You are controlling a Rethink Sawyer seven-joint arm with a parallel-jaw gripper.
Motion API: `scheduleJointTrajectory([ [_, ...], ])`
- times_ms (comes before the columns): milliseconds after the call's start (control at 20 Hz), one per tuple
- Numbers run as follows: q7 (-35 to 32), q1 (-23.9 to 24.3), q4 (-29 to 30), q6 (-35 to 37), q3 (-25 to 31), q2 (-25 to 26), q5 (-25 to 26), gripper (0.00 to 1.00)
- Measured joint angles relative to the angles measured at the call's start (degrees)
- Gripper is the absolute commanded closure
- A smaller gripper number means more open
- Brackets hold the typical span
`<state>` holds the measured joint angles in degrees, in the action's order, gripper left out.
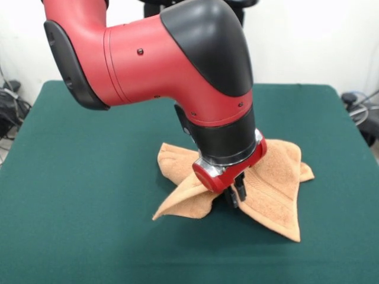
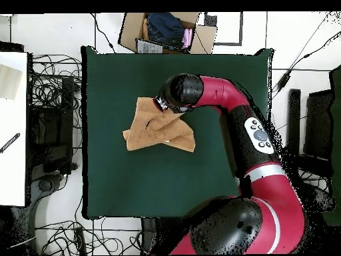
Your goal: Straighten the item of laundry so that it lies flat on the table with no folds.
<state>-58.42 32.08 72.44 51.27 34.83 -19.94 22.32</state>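
Orange-tan towel (image 1: 269,183) lies crumpled, folded; gripper (image 1: 234,195) at its 6 o'clock edge, jaw state indiscernible; overhead view hides it under the arm (image 2: 230,100).

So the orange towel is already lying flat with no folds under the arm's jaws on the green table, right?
Not quite. The towel is still crumpled, with folded flaps, as the front view shows. It does lie on the green table beneath the gripper.

White wall (image 1: 308,41); tangled cables (image 2: 50,93), cardboard box (image 2: 166,32), white floor (image 2: 293,33)
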Motion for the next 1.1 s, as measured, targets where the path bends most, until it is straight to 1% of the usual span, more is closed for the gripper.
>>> scheduleJointTrajectory([
  [250,0.0,-0.01,0.01,-1.02,-0.01,0.0,0.01,1.0],
  [700,0.0,-0.01,0.0,-6.74,-0.01,0.04,-0.03,1.0],
  [1100,0.0,-0.01,0.01,-7.56,-0.01,0.04,-0.09,1.0],
])
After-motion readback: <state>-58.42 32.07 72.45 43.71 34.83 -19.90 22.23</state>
